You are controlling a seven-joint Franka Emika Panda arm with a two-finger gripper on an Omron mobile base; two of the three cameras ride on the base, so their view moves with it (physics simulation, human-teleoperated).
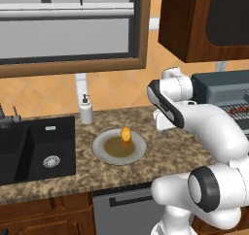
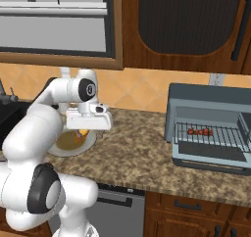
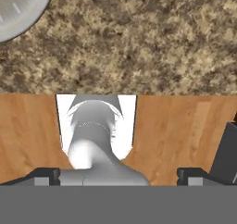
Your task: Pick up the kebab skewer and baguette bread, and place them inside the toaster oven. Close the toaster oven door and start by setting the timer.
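The baguette bread (image 1: 126, 136) stands upright on a grey plate (image 1: 104, 149) in the middle of the counter; a sliver of it (image 2: 83, 132) shows under my hand. My gripper (image 3: 118, 175) hovers above the counter just right of the plate, pointing down, open, with nothing between its fingertips (image 3: 46, 174). The plate's rim (image 3: 14, 10) is at the upper left of the hand view. The toaster oven (image 2: 208, 96) sits at the right with its door (image 2: 211, 155) folded down. The kebab skewer (image 2: 200, 131) lies on the wire rack inside.
A black sink (image 1: 36, 149) with a faucet sits at the left, and a white soap dispenser (image 1: 86, 110) stands behind the plate. Dark wood cabinets (image 2: 186, 25) hang above the oven. A dishwasher front (image 1: 121, 209) lies under the counter edge.
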